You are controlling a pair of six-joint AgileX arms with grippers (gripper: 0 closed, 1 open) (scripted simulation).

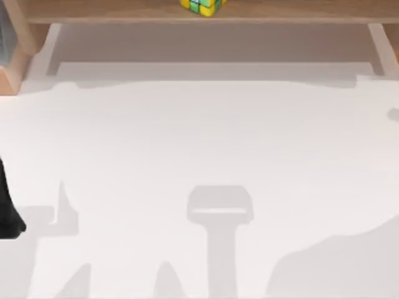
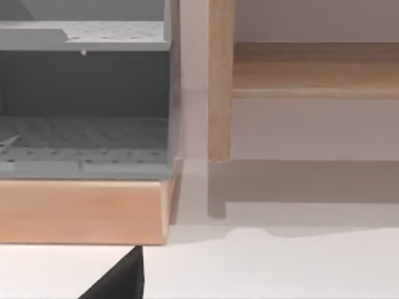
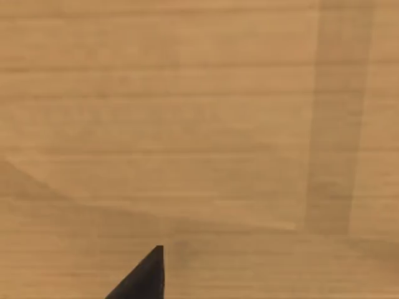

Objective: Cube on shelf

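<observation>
Light-brown wooden shelf board (image 3: 187, 112) runs right across, its grain lines level. A darker shadow band falls down at two o'clock. One dark fingertip (image 3: 146, 277) of the right gripper pokes in at six o'clock.

Arms: pose at inspection

Left arm (image 1: 9, 205) sat at the table's near left edge; one dark fingertip (image 3: 146, 277) of the right gripper was visible.

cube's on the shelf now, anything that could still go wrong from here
The cube sits near the front edge of the shelf, so a bump to the board might tip it off. The right wrist view looks straight at wood from very close, so that arm pulling away carelessly could knock the shelf.
</observation>
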